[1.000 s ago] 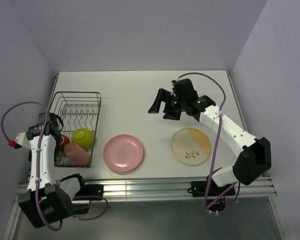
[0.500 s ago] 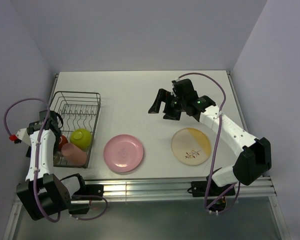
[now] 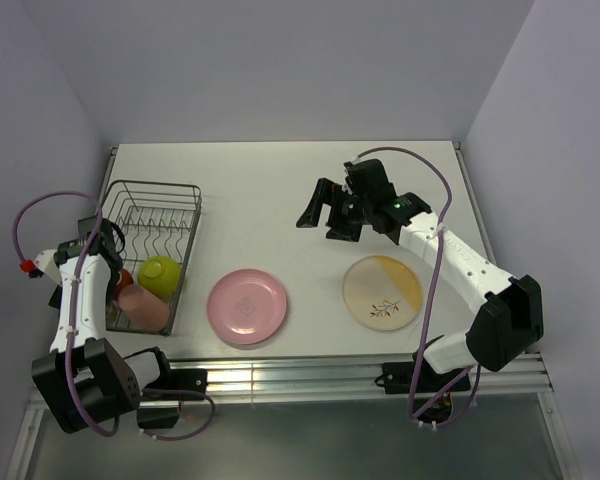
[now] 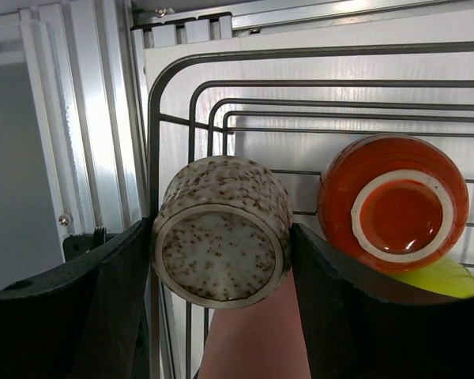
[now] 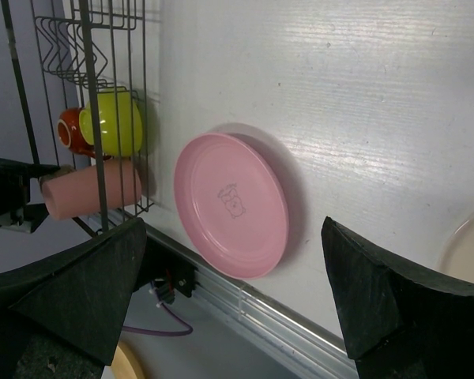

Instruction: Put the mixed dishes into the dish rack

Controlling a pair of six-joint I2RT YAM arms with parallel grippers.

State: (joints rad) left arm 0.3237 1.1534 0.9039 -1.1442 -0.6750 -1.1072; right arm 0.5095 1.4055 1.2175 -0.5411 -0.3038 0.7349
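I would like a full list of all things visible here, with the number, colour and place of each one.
dish rack: one, dark wire, left part of the table
bowl: one, lime green, in the rack
mug: one, red-orange, in the rack beside the bowl
salmon cup: one, salmon pink, on its side at the rack's near end
speckled cup: one, grey-tan, held over the rack's corner
pink plate: one, pink, on the table right of the rack
leaf plate: one, cream and orange, further right
table: one, white
left gripper: black, gripping the speckled cup
right gripper: black, open, above the table
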